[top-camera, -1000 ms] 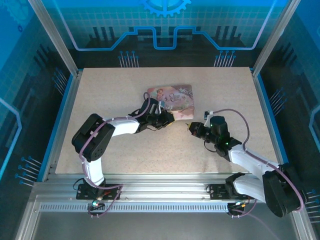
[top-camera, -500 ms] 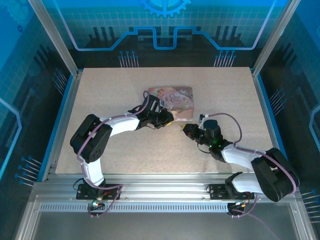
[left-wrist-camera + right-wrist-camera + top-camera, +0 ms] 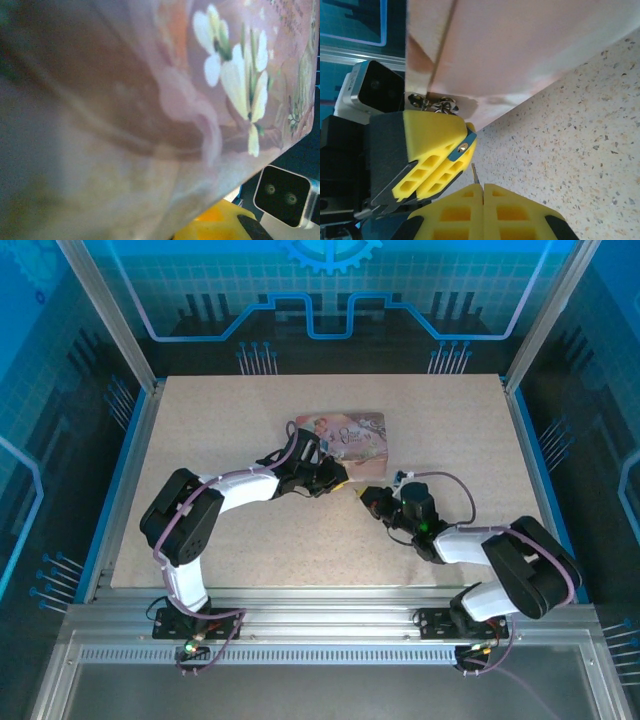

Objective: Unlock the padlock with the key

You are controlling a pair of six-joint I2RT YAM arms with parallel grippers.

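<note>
The pink picture tin (image 3: 350, 435) lies at the table's middle. At its near edge, my left gripper (image 3: 338, 481) is shut on the padlock (image 3: 457, 151), a small bluish plate with a brass keyhole pinched between yellow fingers (image 3: 432, 135). My right gripper (image 3: 366, 498) sits just right of it, shut on the key (image 3: 475, 175). The key's thin blade sticks out of the closed pads (image 3: 465, 205) and ends a short gap below the keyhole. In the left wrist view the tin (image 3: 240, 75) is blurred and very close, above one yellow finger (image 3: 220, 225).
The tin's own small metal clasp (image 3: 432, 103) sits on its edge above the left fingers. Speckled tabletop (image 3: 220, 430) lies open to the left, right and front. Frame posts (image 3: 520, 360) and blue walls bound the table.
My right gripper has slid left with the key, closing on the left gripper. The left gripper has held still.
</note>
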